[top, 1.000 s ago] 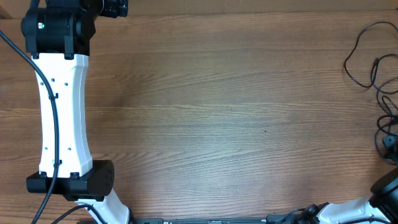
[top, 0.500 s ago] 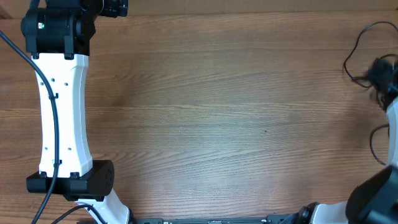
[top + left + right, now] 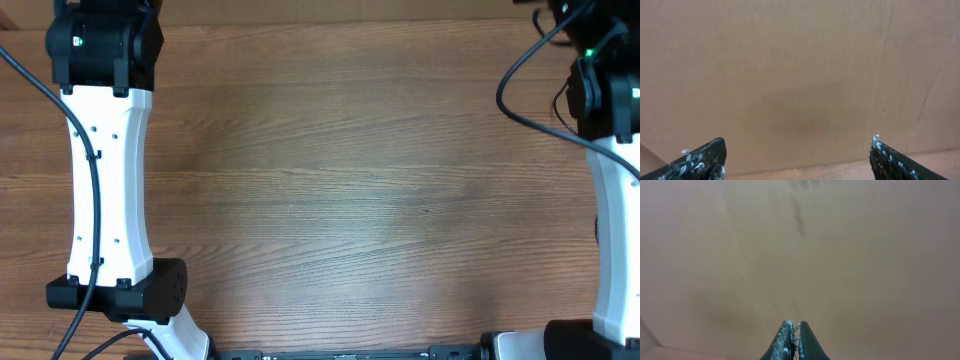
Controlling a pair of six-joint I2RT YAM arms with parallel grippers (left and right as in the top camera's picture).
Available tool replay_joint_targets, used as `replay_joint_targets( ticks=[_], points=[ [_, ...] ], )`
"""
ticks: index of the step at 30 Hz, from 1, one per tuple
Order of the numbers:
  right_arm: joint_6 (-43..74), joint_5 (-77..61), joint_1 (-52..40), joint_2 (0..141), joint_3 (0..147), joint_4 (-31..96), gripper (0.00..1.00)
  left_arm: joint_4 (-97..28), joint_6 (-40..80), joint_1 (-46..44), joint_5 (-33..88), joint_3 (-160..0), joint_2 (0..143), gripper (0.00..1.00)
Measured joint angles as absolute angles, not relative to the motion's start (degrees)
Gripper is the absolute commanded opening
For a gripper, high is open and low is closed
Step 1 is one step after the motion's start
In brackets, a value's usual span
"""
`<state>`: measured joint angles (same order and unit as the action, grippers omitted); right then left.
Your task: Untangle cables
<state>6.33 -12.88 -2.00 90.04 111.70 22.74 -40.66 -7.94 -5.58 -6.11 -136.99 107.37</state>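
Status: reach phase, nothing grabbed as far as I can see.

- cables [image 3: 558, 100]: only a thin black arc shows, just left of the right arm [image 3: 612, 220] near its dark upper section. The rest is probably hidden under that arm. Can't see plugs or how the strands cross.
- The thicker black loop [image 3: 503, 92] further left of the right arm looks like the arm's own wire, not a task cord.
- right fingers [image 3: 786, 342]: pressed together, nothing visible between them. The wrist view is blurred tan, with no cord in frame.
- left fingers [image 3: 702, 160]: spread wide and empty, facing a plain tan surface.
- left arm [image 3: 100, 180]: well apart from the right arm, across the bare table [image 3: 350, 200], so it's no help yet.

Next, my read:
1. Spread the right fingers and tilt the wrist down until a cord shows in its camera.
2. Pinch a free stretch or a plug end, not the knot.
3. Drag it onto the table left of the right arm.
4. Bring the left arm across to pin the other strand.

Risk: snagging the arm's own wire instead of a cord.
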Motion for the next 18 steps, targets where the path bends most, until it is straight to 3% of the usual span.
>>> replay_joint_targets(
  ticks=[9,14,18],
  points=[
    [5.52,-13.23,-4.54,87.2,121.38,35.62,0.04,-43.83,-7.94,-7.49,-6.31,-137.71,106.74,0.91],
    [5.08,-12.78,-4.54,79.24,112.77,36.01,0.04,-44.99,-7.94,-7.53,-6.31,-137.6,103.57,0.91],
    [4.8,-11.97,-4.54,68.38,102.06,34.41,0.05,-45.15,-7.94,-7.53,-6.31,-137.08,98.89,1.0]
  ],
)
